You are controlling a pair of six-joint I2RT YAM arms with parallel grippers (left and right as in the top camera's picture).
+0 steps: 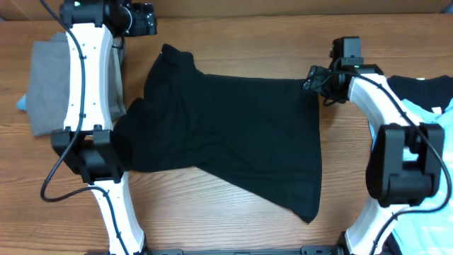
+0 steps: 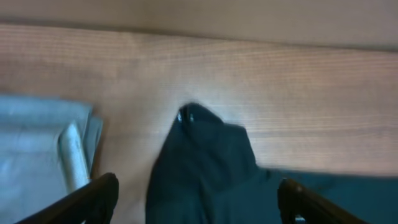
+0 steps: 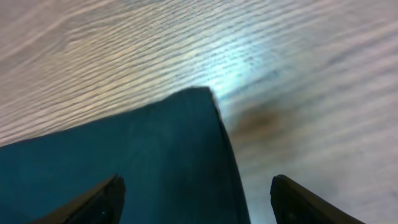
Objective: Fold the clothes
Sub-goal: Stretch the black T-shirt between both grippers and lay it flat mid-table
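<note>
Across the middle of the table [image 1: 212, 219], the black T-shirt [image 1: 233, 134] is lying rumpled, apparently only partly folded, while the left gripper [image 2: 197, 183] and right gripper [image 3: 197, 180] are hovering open over its corners nearest the far edge, holding nothing.

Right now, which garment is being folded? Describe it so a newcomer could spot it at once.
Start at the wooden table; spread across its middle lies the black T-shirt. Unlike the folded grey shirt at the left edge and the light blue one at the right, it lies opened out and is the largest shape.
</note>
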